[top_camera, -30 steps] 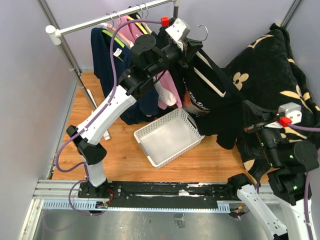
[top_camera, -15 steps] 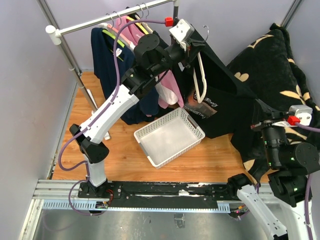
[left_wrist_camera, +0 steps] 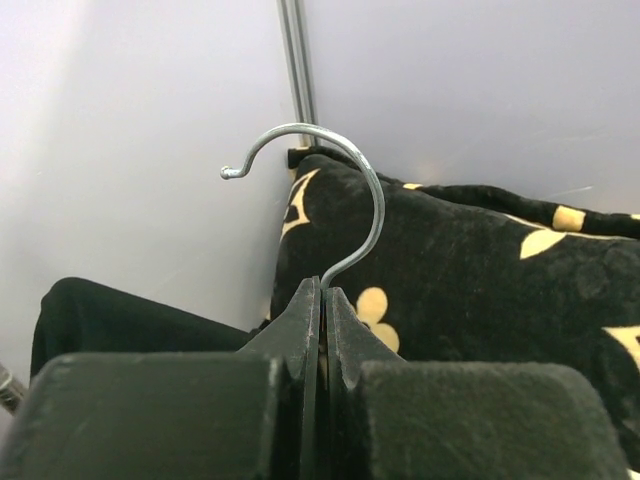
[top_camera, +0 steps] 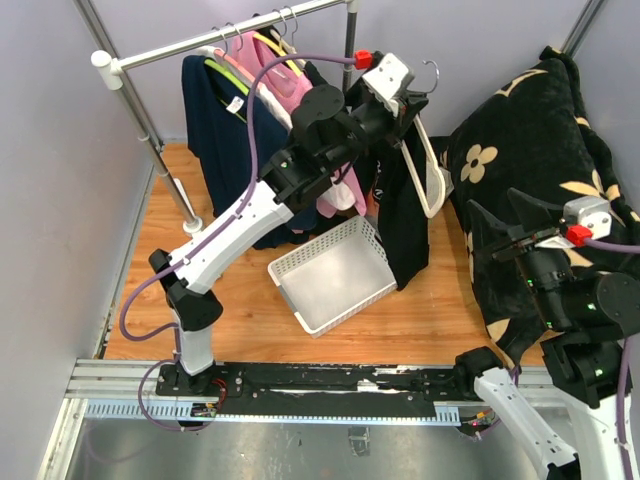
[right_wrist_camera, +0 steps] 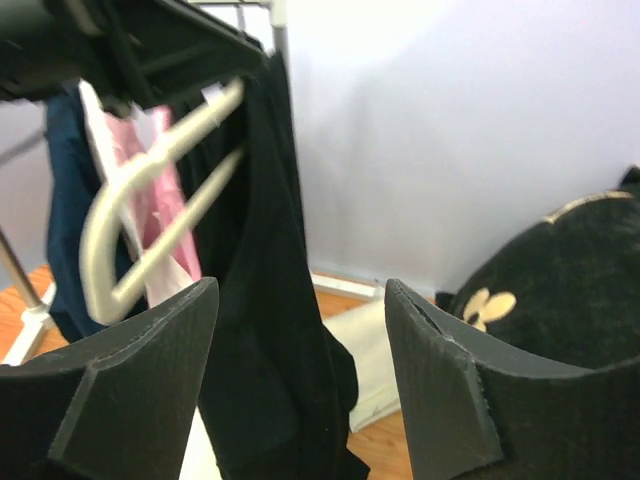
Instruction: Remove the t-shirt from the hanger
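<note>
Nearest the bases, at 4 o'clock, the right gripper (right_wrist_camera: pixel 300 300) stands released, jaws wide, nothing between them (its wrist camera looks straight at the target, which helps). Just beyond, at 3 o'clock, lies the black plush blanket with gold flowers (top_camera: pixel 560 130), and that's danger one: black on black, a reach that drifts right pinches blanket, not shirt.

Centre table sits the white slotted plastic basket (top_camera: pixel 335 275). At its 1 o'clock the black t-shirt (top_camera: pixel 405 220) hangs in a long fold off the white plastic hanger (right_wrist_camera: pixel 165 150), hem down by the basket's right corner. One hanger arm shows bare, so the shirt looks half off; it may slide free by itself and drop in a heap.

Above, the left gripper (left_wrist_camera: pixel 322 290) is clenched on the hanger's thin wire neck. A hard sideways tug could spin that wire in the pinch, or catch the collar on the bare arm.

Far off at 11 o'clock are the silver clothes rail (top_camera: pixel 220 38) and a navy garment (top_camera: pixel 215 130); a swinging hanger could snag them.
</note>
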You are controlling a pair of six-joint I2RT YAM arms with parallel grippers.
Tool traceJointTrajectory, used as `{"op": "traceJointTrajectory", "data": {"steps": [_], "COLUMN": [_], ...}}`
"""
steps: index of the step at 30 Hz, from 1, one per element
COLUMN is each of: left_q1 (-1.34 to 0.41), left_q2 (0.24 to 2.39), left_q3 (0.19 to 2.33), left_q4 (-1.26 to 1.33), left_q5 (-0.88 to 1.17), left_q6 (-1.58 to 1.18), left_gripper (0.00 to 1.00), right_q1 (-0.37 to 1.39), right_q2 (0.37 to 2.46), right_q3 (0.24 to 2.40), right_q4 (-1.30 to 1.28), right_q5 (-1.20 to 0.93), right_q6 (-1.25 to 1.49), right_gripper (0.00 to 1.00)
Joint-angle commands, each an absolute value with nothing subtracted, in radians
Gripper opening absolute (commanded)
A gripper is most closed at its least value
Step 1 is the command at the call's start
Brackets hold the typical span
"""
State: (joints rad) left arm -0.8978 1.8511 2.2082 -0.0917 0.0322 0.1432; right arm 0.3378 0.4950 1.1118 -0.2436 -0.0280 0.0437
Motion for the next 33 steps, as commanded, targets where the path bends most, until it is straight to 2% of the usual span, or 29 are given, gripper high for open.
{"op": "traceJointTrajectory", "data": {"steps": [1,11,23,33], "left_q1": [-0.919,-0.964,-1.033,-1.067], "left_q2": [1.883,1.918,1.889,1.883], "left_q3": [2.234,2.254,2.213,2.203], "left_q4": [-0.015,-0.009,0.030,0.047], "left_q5": [-0.053,-0.154,-0.229,-0.271], "left_q6": [0.185,0.216,0.252,0.276], "left_gripper": [0.00,0.00,0.01,0.01], "right_q1": [0.347,0.347,0.347,0.347], "right_q2": [0.496,0.568,0.663,0.693], "right_q3": [1.197,1.282,1.263,1.233], "right_q4": [-0.250,-0.248,-0.258,-0.256], "right_q5": [-0.163,-0.261,-0.175,-0.155], "right_q6": [0.038,0.111,0.163,0.191], "right_gripper": [0.70,0.72,0.71,0.58]}}
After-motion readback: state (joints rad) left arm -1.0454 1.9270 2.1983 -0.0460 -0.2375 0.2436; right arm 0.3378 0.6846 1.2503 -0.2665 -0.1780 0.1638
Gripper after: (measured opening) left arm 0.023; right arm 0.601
